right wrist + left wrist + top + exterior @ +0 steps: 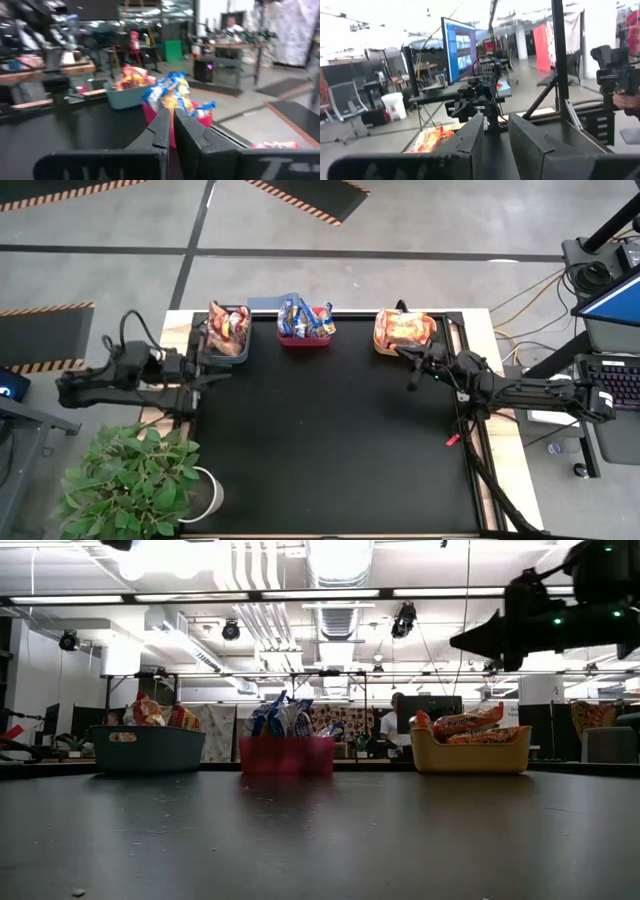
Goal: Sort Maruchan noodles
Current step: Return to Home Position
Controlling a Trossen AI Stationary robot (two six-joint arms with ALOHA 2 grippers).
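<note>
The noodle packets lie in three bins along the table's far edge. Orange and red ones fill the dark grey bin [228, 332] [146, 747]. Blue-and-yellow ones [303, 317] [167, 92] stick out of the red bin [287, 754]. Orange ones [404, 328] are heaped in the yellow bin [470, 754]. My left gripper [212, 376] [495, 131] hovers near the grey bin at the table's left edge, open by a narrow gap, holding nothing. My right gripper [411, 374] [170, 120] hangs in the air just in front of the yellow bin, shut and empty.
The black mat [330, 440] stretches from the bins to the near edge. A potted plant [130, 480] stands at the near left corner. A keyboard [612, 385] and cables lie beyond the right edge. A person [390, 725] sits far behind the table.
</note>
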